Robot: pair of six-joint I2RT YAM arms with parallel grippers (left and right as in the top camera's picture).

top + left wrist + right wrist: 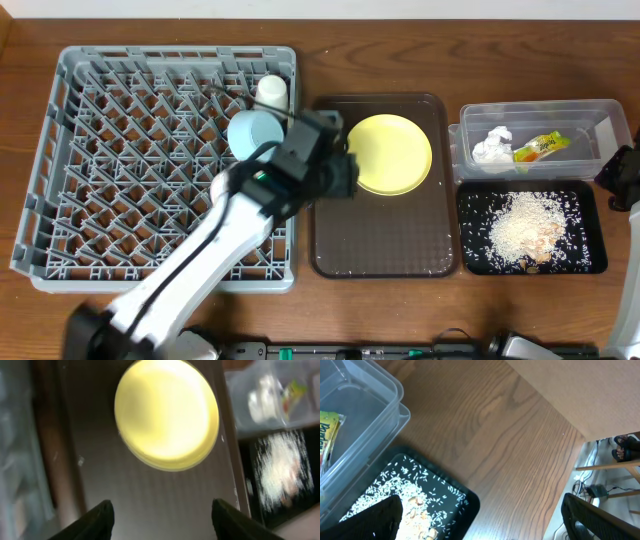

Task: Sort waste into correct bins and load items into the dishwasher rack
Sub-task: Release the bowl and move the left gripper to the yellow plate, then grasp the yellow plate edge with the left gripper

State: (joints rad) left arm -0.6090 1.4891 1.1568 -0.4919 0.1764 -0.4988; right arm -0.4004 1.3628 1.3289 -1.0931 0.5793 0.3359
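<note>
Left arm (190, 265) reaches diagonally forward; left gripper (162, 522) parted, empty. Right arm (622, 178) at right edge; right gripper (485, 522) wide, empty.

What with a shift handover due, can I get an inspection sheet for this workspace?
Surface: wooden table, with a brown serving tray on it.
Job's things: yellow plate on the serving tray; light blue bowl and white cup in the grey rack; napkin and wrapper in the clear tub; rice scraps in the black tray; white bowl partly seen in the grey rack; chopsticks not seen.
Clutter: nothing seen.
Grippers: left gripper open, empty, above the serving tray near the plate; right gripper open, empty, by the black tray.
Cables: loose cables on the floor.
Surroundings: floor beyond the table edge.
</note>
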